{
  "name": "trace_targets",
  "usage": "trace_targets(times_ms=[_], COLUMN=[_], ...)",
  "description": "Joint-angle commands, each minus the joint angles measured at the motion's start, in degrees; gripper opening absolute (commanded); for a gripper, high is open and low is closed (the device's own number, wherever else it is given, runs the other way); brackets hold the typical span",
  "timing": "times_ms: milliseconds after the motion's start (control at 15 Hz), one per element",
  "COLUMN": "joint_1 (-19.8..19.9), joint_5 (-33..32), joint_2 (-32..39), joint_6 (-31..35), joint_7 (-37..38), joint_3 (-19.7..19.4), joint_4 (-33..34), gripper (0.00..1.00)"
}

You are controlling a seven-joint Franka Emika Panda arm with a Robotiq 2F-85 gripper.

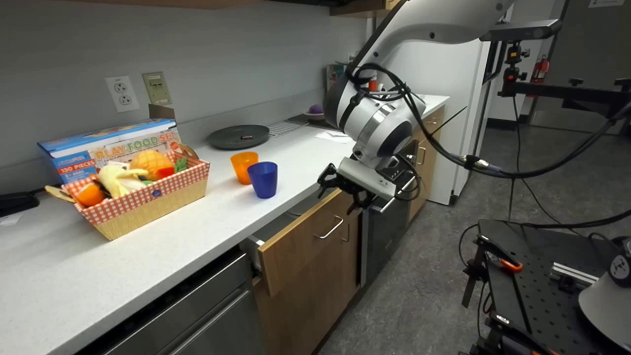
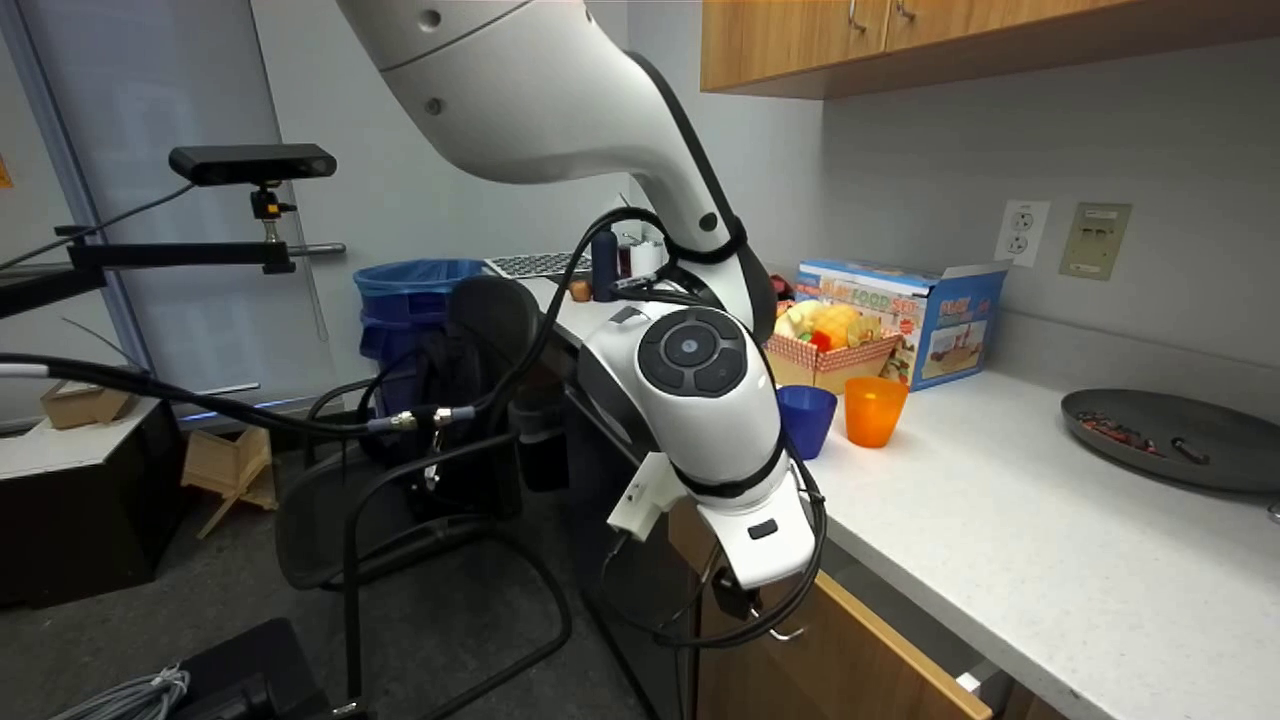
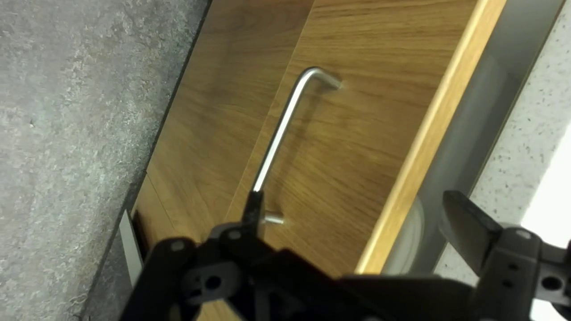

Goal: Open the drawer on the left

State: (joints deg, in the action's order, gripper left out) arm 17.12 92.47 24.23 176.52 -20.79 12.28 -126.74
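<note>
The drawer (image 1: 296, 251) has a brown wood-veneer front and stands partly pulled out from under the counter. It also shows in an exterior view (image 2: 860, 660) and in the wrist view (image 3: 379, 120). Its bar handle (image 3: 279, 133) looks silver. My gripper (image 1: 335, 201) is open and empty at the drawer's top edge. In the wrist view my gripper (image 3: 352, 196) has one finger over the near end of the handle and the other on the counter side of the drawer front. I cannot tell whether the finger touches the handle. A pale round object (image 3: 409, 236) lies inside the drawer.
On the white counter (image 1: 207, 246) stand a blue cup (image 1: 263, 178), an orange cup (image 1: 243, 165), a basket of play food (image 1: 153, 209) and a dark plate (image 1: 238, 136). A grey metallic-fronted unit (image 1: 212, 310) and a black oven (image 1: 389, 227) flank the drawer cabinet.
</note>
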Motion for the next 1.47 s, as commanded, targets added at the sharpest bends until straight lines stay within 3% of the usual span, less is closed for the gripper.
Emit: trace_targets(times_ms=[0,400,467,867,1267,1400], joint_1=[-0.6,-3.3,-6.8,-11.7,-22.0,-23.8], joint_5=[-9.0,-23.0,-24.0,-37.4,-57.6,-65.2], joint_2=[1.9,3.6,3.6,3.0,-2.3,-5.5], joint_6=[0.4,-1.6,-3.7,-12.6,-24.2,-25.1], joint_7=[9.1,23.7,25.7,40.2,61.4,69.5], joint_3=[-1.4,-6.1,-10.1,-17.3,-28.3,-28.5], joint_4=[1.7,1.3,1.0,-1.5,-9.0,-13.1], gripper=[1.0,1.0,1.0,1.0,1.0,1.0])
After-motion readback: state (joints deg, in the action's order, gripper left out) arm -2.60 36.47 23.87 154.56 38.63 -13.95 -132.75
